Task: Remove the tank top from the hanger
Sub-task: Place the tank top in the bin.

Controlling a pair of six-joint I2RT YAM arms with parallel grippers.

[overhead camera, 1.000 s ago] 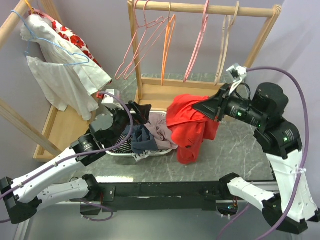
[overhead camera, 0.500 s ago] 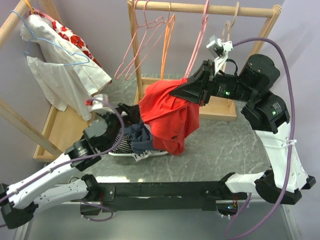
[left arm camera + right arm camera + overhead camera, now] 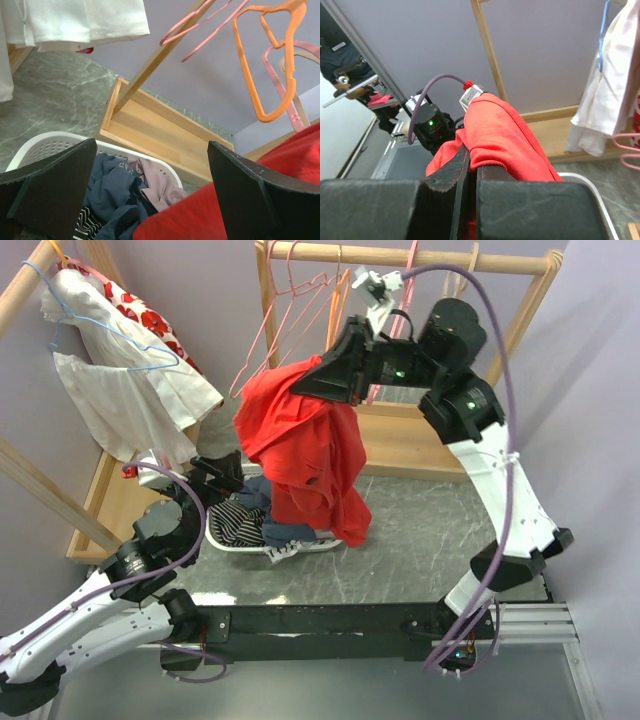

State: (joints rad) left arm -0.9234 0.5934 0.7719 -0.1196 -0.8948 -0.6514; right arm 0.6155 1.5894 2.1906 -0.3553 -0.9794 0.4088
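A red tank top (image 3: 300, 445) hangs bunched from my right gripper (image 3: 318, 380), which is shut on its upper edge high above the white laundry basket (image 3: 245, 548). No hanger shows inside the garment. In the right wrist view the jaws (image 3: 472, 170) are pressed together on a fold of the red cloth (image 3: 505, 135). My left gripper (image 3: 225, 475) is open and empty, low at the basket's left side. In the left wrist view its fingers (image 3: 50, 190) stand wide apart, with the red cloth (image 3: 200, 215) and the basket rim (image 3: 45, 142) between them.
The basket holds striped (image 3: 235, 525), navy (image 3: 285, 532) and mauve (image 3: 150, 185) clothes. The wooden rack behind carries bare pink (image 3: 270, 330), orange (image 3: 335, 310) and beige (image 3: 455, 280) hangers. A plain white garment (image 3: 120, 390) hangs on a blue hanger (image 3: 120, 335) at far left.
My right gripper has swung up and to the left with the red tank top, from right of the basket to above it. My left arm has drawn back toward the near left.
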